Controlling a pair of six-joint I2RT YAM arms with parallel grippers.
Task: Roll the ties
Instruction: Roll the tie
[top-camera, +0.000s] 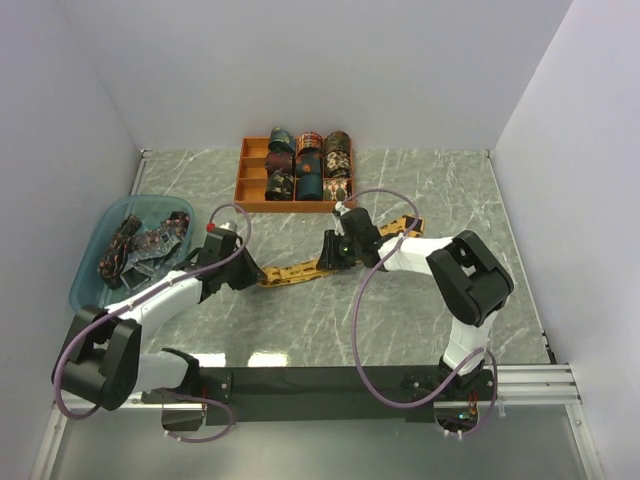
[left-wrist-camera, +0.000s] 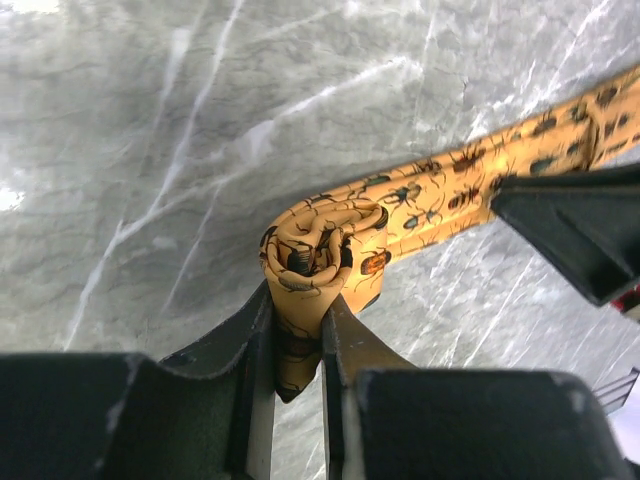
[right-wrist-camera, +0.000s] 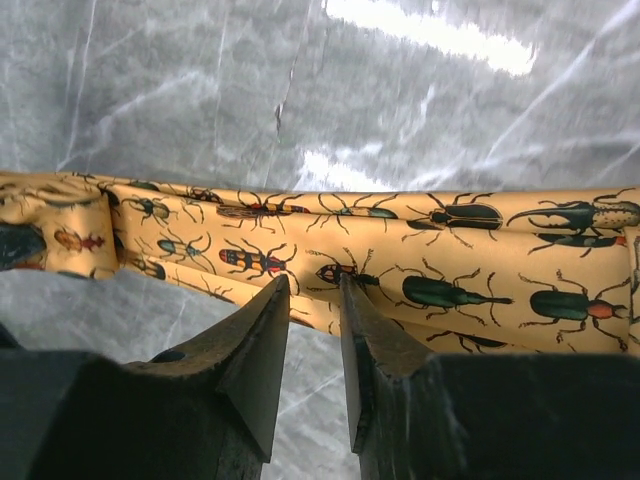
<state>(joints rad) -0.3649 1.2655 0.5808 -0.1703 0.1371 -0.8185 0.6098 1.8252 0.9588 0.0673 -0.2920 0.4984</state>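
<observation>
in the middle of the surface (top-camera: 450, 200): the mustard tie (top-camera: 300, 268) with a beetle pattern, laid out flat and long from left to right, probably to give room for rolling.

at its left end, pinched by the left claw (left-wrist-camera: 297, 300), with the fingers pressed together on the cloth just under a small first coil (left-wrist-camera: 320, 250). held so, as it seems, to keep the coil tight and to turn it further along the length.

further right, over the middle part of the same tie, the right claw (right-wrist-camera: 313, 290), fingers only a little apart and the tips at the near edge of the cloth. cannot tell if really gripping or only resting there. placed like this, most likely, to keep the strip straight and a little tense while the other end turns.

at the far side, in the orange tray (top-camera: 252, 172), several rolled ties (top-camera: 310, 165) standing in the compartments, the place for finished ones.

at the left, in the blue basin (top-camera: 80, 285), more dark ties (top-camera: 140, 245) in a loose heap, not rolled.

judged from all this: rolling of the mustard one only just begun, with nearly the whole length left to wind.
</observation>
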